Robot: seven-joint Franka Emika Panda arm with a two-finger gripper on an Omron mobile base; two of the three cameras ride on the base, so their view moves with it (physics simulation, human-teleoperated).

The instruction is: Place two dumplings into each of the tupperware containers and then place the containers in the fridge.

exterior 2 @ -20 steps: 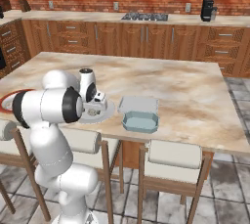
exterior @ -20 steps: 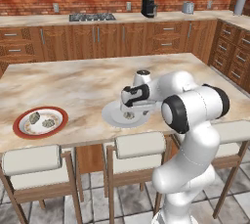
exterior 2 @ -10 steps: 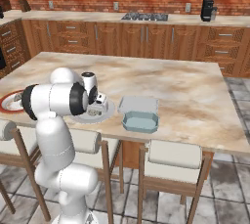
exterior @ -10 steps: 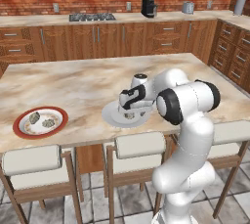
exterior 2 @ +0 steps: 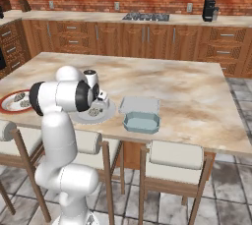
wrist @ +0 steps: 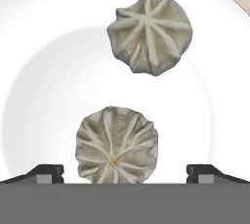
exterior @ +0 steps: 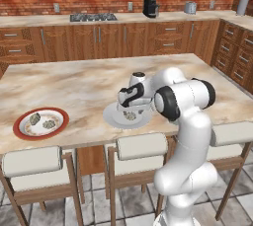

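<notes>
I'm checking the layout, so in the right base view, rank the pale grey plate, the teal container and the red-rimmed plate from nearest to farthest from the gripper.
1. Pale grey plate, right beneath the gripper.
2. Teal container, to the gripper's right.
3. Red-rimmed plate, far left along the island's edge.

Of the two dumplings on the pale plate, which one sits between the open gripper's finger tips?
The lower dumpling in the hand view, lined up between the gripper tips; the other dumpling lies farther up the pale plate.

Arm bent low over pale grey plate [exterior 2: 101, 116] on kitchen island, dumplings [exterior 2: 93, 113] on it. Teal container [exterior 2: 141, 122] and whitish container [exterior 2: 140, 105] touching, just beside plate. Red-rimmed plate [exterior 2: 11, 102] at left with more dumplings [exterior 2: 21, 98].
</notes>
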